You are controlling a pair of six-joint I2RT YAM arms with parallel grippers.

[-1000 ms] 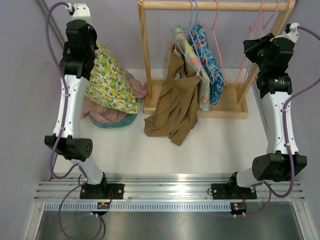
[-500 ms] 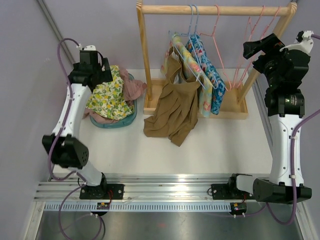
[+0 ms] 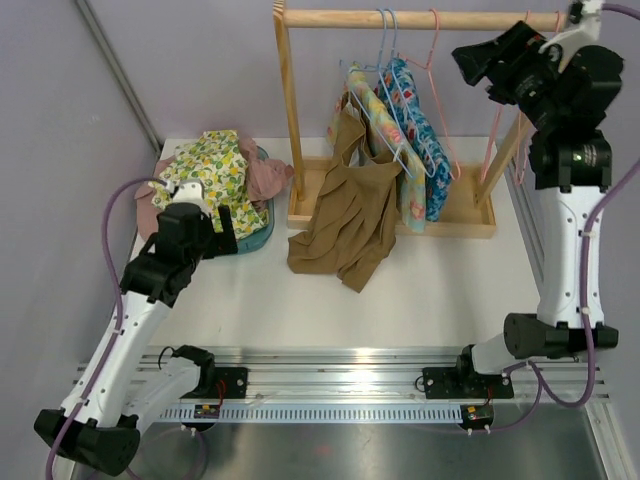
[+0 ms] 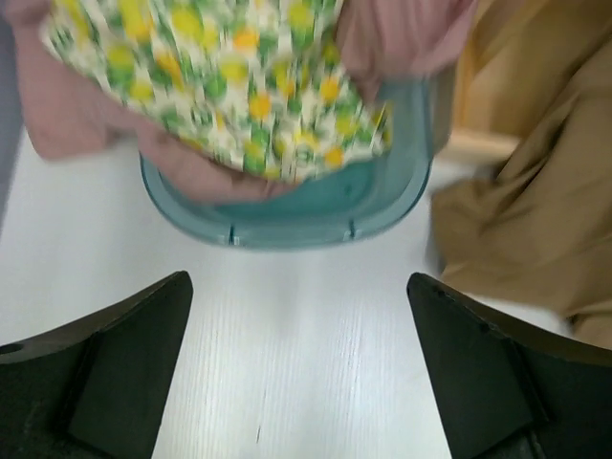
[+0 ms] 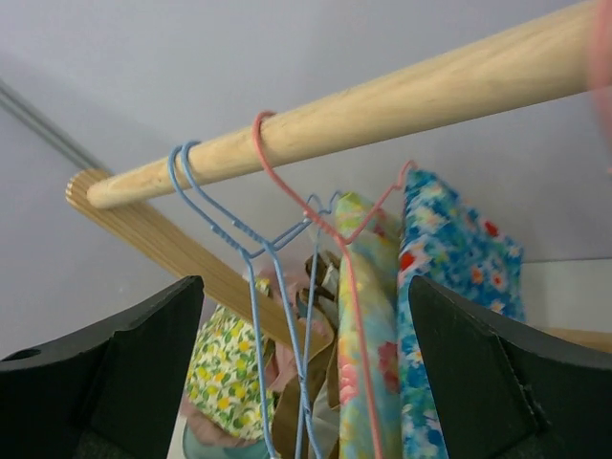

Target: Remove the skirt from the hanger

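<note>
The lemon-print skirt (image 3: 212, 172) lies loose on top of the teal basket (image 3: 255, 232) at the table's back left, free of any hanger; it shows again in the left wrist view (image 4: 229, 86). My left gripper (image 3: 222, 238) hovers just in front of the basket, jaws wide open (image 4: 296, 282) over bare table, holding nothing. My right gripper (image 3: 462, 55) is high by the wooden rod (image 3: 420, 15), open (image 5: 304, 282) and holding nothing. A pink hanger (image 5: 277, 163) holding a blue floral piece hangs on the rod just ahead of it, beside two blue hangers (image 5: 206, 206).
A brown garment (image 3: 345, 225) hangs from the rack and spills onto the table. A pastel floral piece (image 3: 375, 110) and a blue floral piece (image 3: 420, 135) hang beside it. More pink hangers (image 3: 520, 40) hang at the right. Pink cloth (image 3: 268, 178) lies in the basket.
My left gripper opened and let the skirt fall onto the basket, then drew back low toward the near side. My right gripper opened and rose toward the rod.
</note>
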